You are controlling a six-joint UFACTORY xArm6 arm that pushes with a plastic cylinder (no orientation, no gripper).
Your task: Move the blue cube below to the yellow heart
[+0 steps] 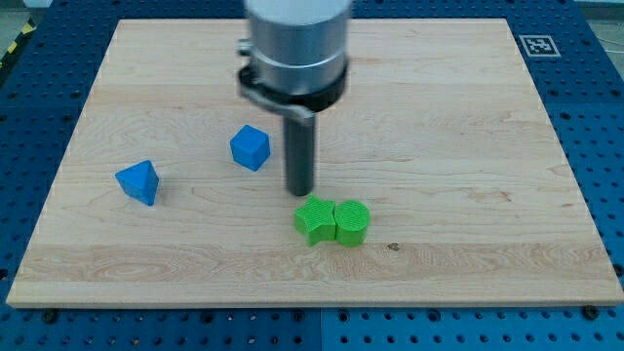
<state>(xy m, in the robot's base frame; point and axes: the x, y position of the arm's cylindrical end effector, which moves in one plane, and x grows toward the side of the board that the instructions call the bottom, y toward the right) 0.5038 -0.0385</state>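
Note:
The blue cube (pixel 250 147) sits on the wooden board left of centre. My tip (pixel 299 192) rests on the board a little to the right of and below the cube, apart from it. No yellow heart shows in the view; the arm's body covers part of the board's top centre. A second blue block (pixel 137 181), wedge-like in shape, lies further to the view's left.
A green star-shaped block (pixel 314 219) and a green cylinder (pixel 352 221) touch each other just below my tip. The wooden board (pixel 468 146) lies on a blue perforated table. A marker tag (pixel 534 45) sits at the board's top right corner.

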